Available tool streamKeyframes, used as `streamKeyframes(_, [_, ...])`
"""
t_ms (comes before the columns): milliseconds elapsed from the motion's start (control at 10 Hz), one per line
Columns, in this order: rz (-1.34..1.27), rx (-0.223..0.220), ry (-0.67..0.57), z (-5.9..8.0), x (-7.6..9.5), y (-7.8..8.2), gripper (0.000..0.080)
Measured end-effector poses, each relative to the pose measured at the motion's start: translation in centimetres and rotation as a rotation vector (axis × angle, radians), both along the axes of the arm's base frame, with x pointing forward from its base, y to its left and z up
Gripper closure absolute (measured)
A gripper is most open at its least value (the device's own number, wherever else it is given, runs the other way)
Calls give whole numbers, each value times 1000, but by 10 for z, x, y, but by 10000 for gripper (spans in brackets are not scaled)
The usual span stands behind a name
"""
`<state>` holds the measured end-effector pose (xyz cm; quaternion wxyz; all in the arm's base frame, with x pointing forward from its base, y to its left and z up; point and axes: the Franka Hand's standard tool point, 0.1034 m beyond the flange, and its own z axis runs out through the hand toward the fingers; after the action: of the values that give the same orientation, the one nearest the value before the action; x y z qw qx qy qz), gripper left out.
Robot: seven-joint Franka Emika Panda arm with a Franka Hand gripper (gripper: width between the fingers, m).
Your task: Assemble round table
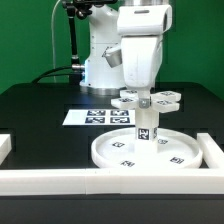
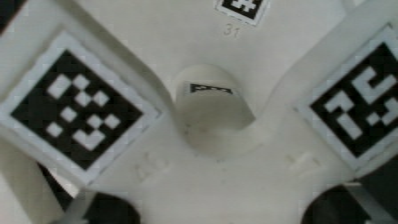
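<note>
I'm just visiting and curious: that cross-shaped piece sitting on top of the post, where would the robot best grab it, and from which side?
From straight above, I'd judge. The cross-shaped piece lies flat on the upright post, which stands on the round disc. Its arms splay sideways, so the tool would best close across the narrow centre between them, not on a tagged arm.

A green wall backs the black table.
</note>
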<state>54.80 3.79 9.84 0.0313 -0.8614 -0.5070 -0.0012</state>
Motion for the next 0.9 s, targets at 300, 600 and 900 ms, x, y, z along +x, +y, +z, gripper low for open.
streamKeyframes(300, [-276, 9, 18, 0, 0, 0, 350])
streamKeyframes(600, [-456, 4, 28, 0, 1, 0, 350])
streamKeyframes(900, [-741, 13, 24, 1, 2, -1, 349])
